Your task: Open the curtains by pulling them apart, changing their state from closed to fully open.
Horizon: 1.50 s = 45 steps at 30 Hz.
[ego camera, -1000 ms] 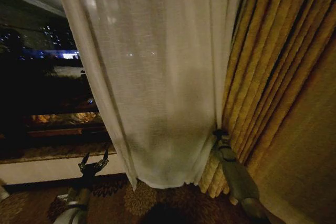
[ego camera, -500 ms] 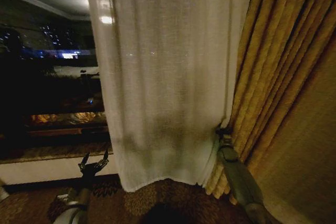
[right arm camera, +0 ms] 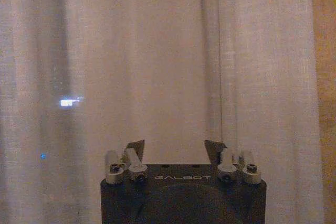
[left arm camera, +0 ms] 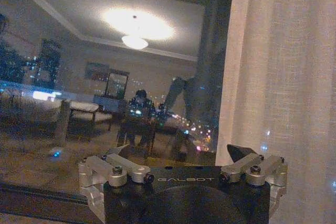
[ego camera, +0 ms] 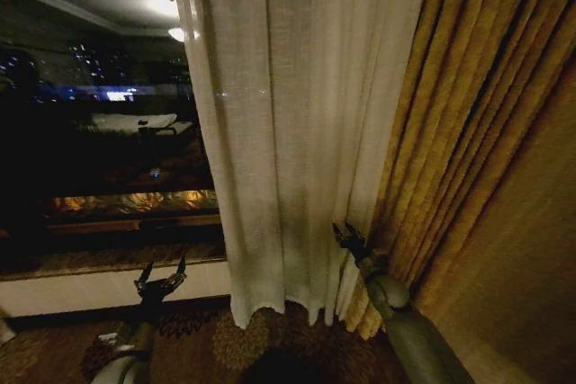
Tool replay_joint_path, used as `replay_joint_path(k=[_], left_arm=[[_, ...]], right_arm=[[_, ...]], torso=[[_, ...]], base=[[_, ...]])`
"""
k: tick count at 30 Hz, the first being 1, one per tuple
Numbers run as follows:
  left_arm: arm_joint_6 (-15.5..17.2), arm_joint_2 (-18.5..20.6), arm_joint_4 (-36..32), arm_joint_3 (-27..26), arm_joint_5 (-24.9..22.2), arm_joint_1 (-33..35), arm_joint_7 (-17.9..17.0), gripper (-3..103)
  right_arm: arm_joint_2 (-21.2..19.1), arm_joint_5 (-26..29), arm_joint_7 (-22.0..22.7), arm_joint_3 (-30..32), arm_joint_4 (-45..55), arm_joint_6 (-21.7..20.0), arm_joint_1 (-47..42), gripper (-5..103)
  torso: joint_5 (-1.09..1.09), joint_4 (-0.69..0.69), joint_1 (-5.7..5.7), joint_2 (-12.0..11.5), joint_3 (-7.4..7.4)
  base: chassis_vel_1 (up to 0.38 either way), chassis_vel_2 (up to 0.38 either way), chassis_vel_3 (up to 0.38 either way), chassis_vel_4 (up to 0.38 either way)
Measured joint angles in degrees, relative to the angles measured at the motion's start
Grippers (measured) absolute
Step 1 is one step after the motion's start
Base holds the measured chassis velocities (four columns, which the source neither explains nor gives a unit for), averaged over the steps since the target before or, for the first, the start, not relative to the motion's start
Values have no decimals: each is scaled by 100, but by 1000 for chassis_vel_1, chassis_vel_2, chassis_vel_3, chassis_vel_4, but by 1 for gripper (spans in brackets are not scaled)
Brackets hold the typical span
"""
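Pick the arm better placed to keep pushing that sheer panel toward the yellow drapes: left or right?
Right, probably. The right claw is open right at the sheer curtain, low down by the golden drapes. The left claw, also open, sits low before the bare window glass, clear of the fabric.

Cream-white sheer curtains (ego camera: pixel 288 132) beside golden-yellow striped drapes (ego camera: pixel 468 132).

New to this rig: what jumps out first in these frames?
The sheer curtain hangs as a tall pale panel mid-frame, gathered against the golden drape on the right, with the dark window bare to its left. The right pincer sits open at the curtain's lower right edge. The left pincer waits open, low before the window sill.
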Motion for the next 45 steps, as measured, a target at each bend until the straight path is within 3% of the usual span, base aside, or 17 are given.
replay_joint_path(k=[5,11,25,40,45], left_arm=[[0,0,0,0,0,0,0,100],[-1,0,0,0,0,0,0,100],[-1,0,0,1,0,0,0,100],[-1,0,0,1,0,0,0,100],[-1,0,0,0,0,0,0,100]], right_arm=[[-12,-101,-110,55,264,55,-208,86],[47,-291,-218,45,309,124,-247,100],[118,-460,-467,14,261,247,-258,100],[162,-557,-640,-57,81,395,-205,100],[204,-543,-510,-138,-15,548,-137,100]], torso=[[0,-1,0,0,0],[0,0,0,0,1],[1,-1,1,0,1],[2,0,1,-1,1],[1,0,1,-1,1]], base=[[0,0,0,0],[0,0,0,0],[84,74,-73,-81],[288,295,-301,-285],[337,352,-351,-349]])
